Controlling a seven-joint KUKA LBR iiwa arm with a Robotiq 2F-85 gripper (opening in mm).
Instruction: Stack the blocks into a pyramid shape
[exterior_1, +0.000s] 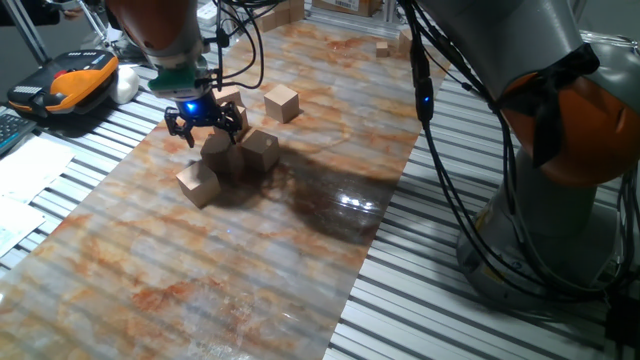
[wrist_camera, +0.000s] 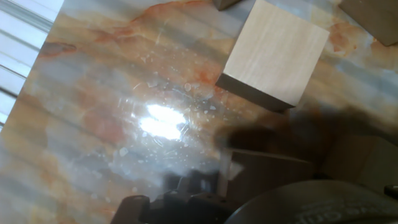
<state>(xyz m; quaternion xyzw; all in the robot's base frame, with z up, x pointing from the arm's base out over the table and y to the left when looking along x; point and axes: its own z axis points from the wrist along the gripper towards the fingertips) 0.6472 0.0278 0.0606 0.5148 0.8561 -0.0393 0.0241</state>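
- Blocks (exterior_1: 243, 152) cluster at the marbled table's (exterior_1: 250, 260) far left; one cube (exterior_1: 282, 102) sits apart, farther right.
- Open surface lies near and right.
- Gripper (exterior_1: 205, 124) hangs over the cluster, fingers spread, holding nothing.
- Cubes sit flat, corners turned differently.

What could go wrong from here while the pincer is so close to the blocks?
1. The pincer hangs just above a tight cluster of blocks. Coming down, a finger might knock a neighbour and scatter them.
2. One block lies apart and another sits at the cluster's edge, so the base could end up uneven.
3. In the hand view the fingers are blurred and dark, and glare lies on the table; alignment may be hard to judge.
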